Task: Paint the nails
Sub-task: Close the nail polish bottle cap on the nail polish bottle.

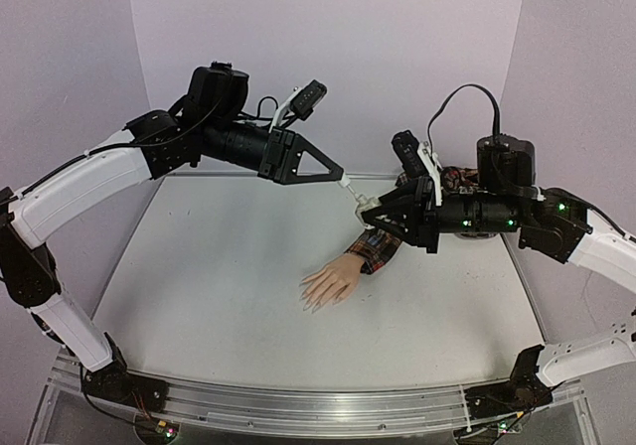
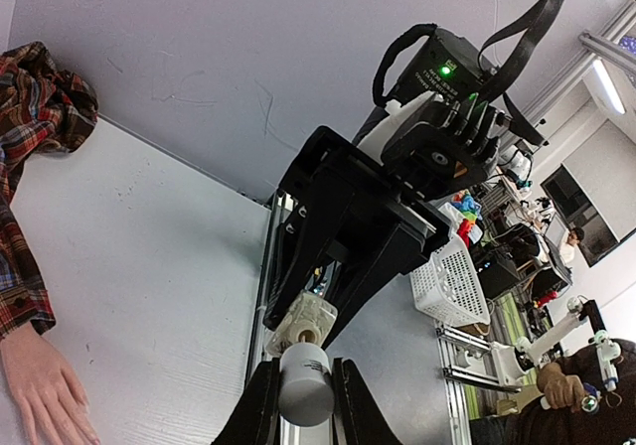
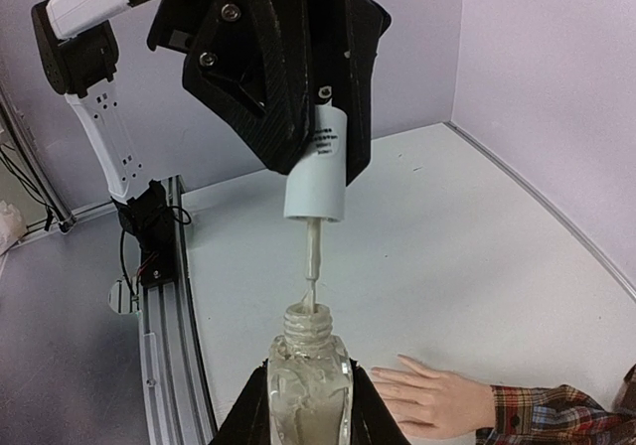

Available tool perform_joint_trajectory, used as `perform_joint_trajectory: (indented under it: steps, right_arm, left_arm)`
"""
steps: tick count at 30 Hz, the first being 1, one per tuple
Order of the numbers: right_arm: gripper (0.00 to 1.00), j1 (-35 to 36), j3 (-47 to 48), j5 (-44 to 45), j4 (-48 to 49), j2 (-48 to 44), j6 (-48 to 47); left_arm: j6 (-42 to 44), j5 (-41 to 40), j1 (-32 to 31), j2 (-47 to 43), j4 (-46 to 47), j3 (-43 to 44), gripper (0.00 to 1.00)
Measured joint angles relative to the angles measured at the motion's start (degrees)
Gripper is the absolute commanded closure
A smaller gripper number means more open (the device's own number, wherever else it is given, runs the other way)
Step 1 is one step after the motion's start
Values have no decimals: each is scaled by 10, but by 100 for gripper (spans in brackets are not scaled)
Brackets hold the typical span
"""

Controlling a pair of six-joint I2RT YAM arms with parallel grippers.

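The mannequin hand (image 1: pixel 330 283) lies palm down mid-table, with a red plaid sleeve (image 1: pixel 378 249). Its nails (image 1: pixel 311 302) point diagonally left toward the near edge and are too small to make out. My right gripper (image 1: pixel 376 210) is shut on a small clear bottle (image 3: pixel 308 385), held open-necked above the sleeve. My left gripper (image 1: pixel 343 179) is shut on the white cap (image 3: pixel 318 172). The cap's brush (image 3: pixel 312 266) has its tip just in the bottle's neck. The cap (image 2: pixel 305 385), the bottle (image 2: pixel 301 324) and the hand (image 2: pixel 40 390) also show in the left wrist view, and the hand shows in the right wrist view (image 3: pixel 437 397).
A metal rail (image 1: pixel 298 405) runs along the table's near edge. Lilac walls (image 1: pixel 328 58) close the back and sides. A white basket (image 2: pixel 452 286) stands off the table beyond the rail.
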Motion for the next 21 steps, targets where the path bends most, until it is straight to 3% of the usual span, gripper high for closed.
perform_joint_trajectory:
  steps: [21]
  right_arm:
    - [100, 0, 8, 0, -2, 1, -3]
  left_arm:
    - [0, -8, 0, 0, -9, 18, 100]
